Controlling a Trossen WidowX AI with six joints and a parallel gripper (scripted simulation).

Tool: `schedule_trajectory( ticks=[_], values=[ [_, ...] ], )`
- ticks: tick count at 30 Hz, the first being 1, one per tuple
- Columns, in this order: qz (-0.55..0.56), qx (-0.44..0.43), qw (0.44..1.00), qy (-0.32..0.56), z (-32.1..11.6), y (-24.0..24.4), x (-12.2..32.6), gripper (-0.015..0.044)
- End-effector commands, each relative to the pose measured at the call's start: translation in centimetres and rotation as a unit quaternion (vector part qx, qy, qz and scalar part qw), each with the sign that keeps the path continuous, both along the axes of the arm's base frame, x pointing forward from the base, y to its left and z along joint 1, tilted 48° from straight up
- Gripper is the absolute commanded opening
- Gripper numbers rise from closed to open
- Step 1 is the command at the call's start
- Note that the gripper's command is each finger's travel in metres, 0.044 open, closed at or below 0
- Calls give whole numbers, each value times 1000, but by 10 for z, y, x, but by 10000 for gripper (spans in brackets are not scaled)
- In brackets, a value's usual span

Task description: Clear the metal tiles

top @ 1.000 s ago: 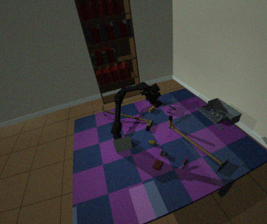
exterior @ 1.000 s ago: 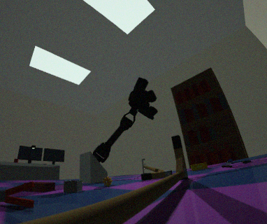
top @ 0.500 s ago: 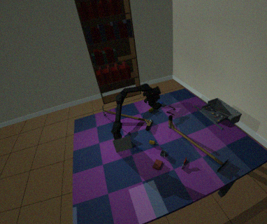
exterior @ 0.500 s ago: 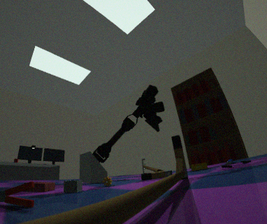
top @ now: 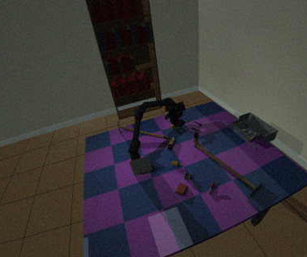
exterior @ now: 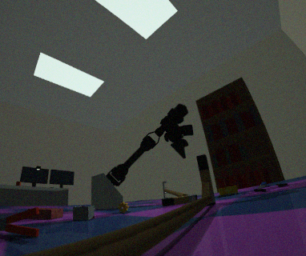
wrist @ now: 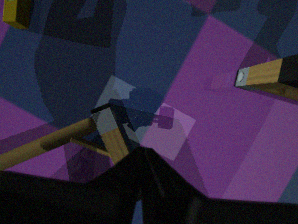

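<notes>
My gripper (top: 179, 124) (exterior: 183, 156) (wrist: 145, 149) is shut with nothing between its fingers, raised above the table. A long wooden-handled tool (top: 226, 167) (exterior: 142, 233), seemingly the long scraper, lies on the checkered table with a flat grey blade (top: 264, 195) at the near right. Its other end has an upright dark-tipped grip (top: 195, 138) (exterior: 205, 178) (wrist: 264, 74), right of my fingers in the wrist view. The grey catch box (top: 268, 134) stands at the table's far right, with small pale pieces inside, too dim to count. The steel plate cannot be made out surely.
A second wooden-handled tool (top: 153, 134) (wrist: 55, 140) lies near the arm. A yellow block (exterior: 227, 190) (wrist: 16, 15), a red brick (top: 181, 189) (exterior: 50, 214), a grey cube (top: 188, 176) (exterior: 83, 213) and a red-handled tool (top: 212, 186) (exterior: 26, 230) lie about. A grey block (exterior: 104, 193) stands by the arm's base.
</notes>
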State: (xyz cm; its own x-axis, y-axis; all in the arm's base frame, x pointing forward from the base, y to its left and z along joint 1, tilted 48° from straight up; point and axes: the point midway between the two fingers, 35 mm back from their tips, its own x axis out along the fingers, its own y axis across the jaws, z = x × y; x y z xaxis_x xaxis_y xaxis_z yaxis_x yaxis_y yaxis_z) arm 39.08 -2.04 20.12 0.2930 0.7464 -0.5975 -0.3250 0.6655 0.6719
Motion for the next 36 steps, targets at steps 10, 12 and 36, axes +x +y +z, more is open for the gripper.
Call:
schedule_trajectory(
  ticks=[10, 12, 36],
  values=[
    [1, -3, 1000, 3, -18, 18, 5, 0],
    [1, -3, 1000, 3, -21, 20, 6, 0],
    [0, -2, 1000, 2, -52, 56, 10, 0]
  ],
)
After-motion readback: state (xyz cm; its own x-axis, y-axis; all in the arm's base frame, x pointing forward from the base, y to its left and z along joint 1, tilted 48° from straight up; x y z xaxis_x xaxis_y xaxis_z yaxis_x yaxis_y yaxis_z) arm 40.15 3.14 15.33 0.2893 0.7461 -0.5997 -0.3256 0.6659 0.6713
